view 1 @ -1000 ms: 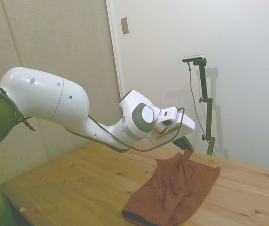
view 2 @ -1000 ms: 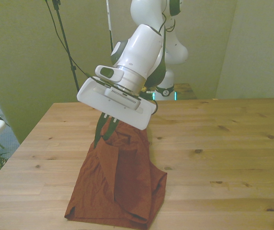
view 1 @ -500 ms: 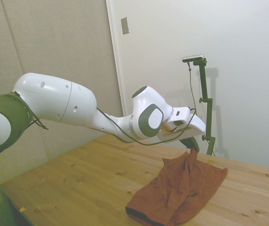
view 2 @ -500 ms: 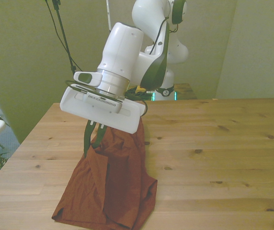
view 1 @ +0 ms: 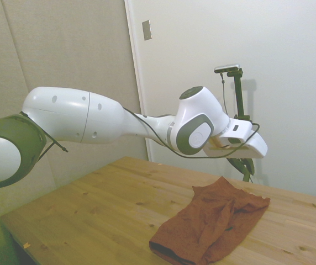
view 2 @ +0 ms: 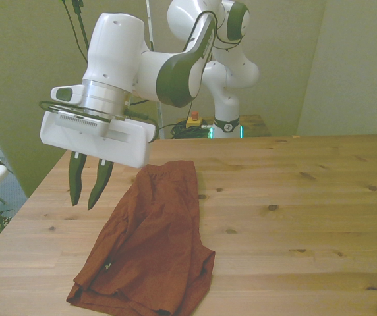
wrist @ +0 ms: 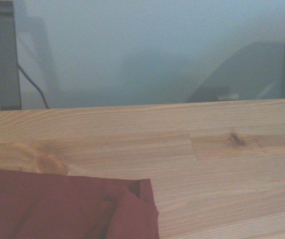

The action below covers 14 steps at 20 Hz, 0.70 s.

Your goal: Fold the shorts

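My claw (view 2: 87,195) hangs above the worktop (view 2: 294,210) with its two dark fingers (view 2: 75,184) spread apart and nothing between them. It sits clear of the cloth, off the front view's left side of the shorts (view 2: 150,243), near the worktop edge. The shorts lie on the worktop in a rumpled, partly doubled heap, running from a narrower end on the far side to a wider end at the near edge. In the side view the shorts (view 1: 213,223) show raised wrinkles and a dark hem at the near corner. The wrist view catches one corner of the shorts (wrist: 68,206) flat on the worktop (wrist: 207,159).
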Each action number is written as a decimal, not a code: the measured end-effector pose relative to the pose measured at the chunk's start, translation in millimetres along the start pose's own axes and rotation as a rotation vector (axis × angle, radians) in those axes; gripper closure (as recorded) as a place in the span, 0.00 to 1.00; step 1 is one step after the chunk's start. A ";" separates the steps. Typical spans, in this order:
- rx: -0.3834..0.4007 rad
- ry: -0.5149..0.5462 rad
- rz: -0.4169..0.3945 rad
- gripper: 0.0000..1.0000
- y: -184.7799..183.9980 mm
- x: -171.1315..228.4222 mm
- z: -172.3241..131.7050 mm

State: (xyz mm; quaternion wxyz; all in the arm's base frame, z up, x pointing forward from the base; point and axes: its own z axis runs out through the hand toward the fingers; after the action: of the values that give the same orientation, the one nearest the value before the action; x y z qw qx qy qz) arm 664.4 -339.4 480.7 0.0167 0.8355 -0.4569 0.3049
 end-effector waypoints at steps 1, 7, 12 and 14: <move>0.004 0.000 0.008 0.00 1.9 2.5 -0.6; -0.001 -0.104 0.099 0.00 -4.9 -23.5 -21.2; 0.063 -0.327 0.175 0.00 0.2 -83.9 -64.1; 0.081 -0.382 0.145 0.00 -1.0 -111.9 -87.7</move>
State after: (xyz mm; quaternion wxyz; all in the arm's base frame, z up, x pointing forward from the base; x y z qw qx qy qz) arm 577.5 -227.7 493.6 -0.1259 0.8430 -0.4982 0.1593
